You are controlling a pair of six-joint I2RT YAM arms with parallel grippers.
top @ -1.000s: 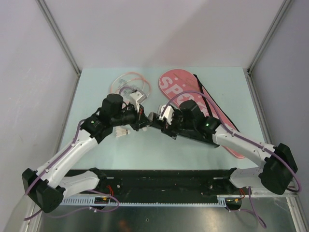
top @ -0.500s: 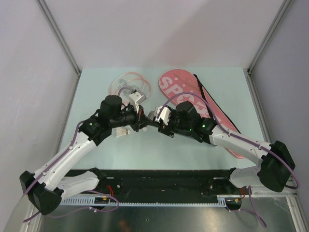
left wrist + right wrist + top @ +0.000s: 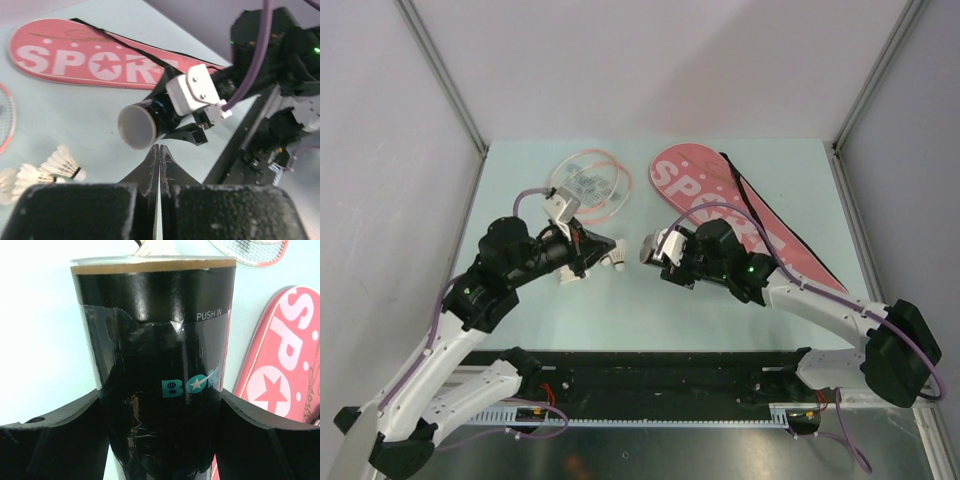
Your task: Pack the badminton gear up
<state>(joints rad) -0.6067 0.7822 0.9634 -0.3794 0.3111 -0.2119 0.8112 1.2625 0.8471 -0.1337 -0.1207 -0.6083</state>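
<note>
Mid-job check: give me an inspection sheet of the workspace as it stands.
Surface: pale green table, no spills seen.
Job's things: two rackets flat at back left; pink cover flat at back right; at least four shuttlecocks loose on the table; black tube lifted, capped end towards the left arm.
Clutter: nothing seen.
Claws: left claw shut, empty; right claw shut on the tube.
Cables: purple cables loop off both wrists, no snag seen.
Surroundings: plain walls, metal frame posts.

Left arm (image 3: 448,335): bent at elbow, forearm angled inward toward table centre. Left gripper (image 3: 160,152): jaws pressed together, nothing between, tips pointing at right gripper (image 3: 160,437). Right arm (image 3: 820,300): extended leftward toward centre; fingers (image 3: 55,440) clamped either side of black tube (image 3: 150,340). Grippers near, apart.
</note>
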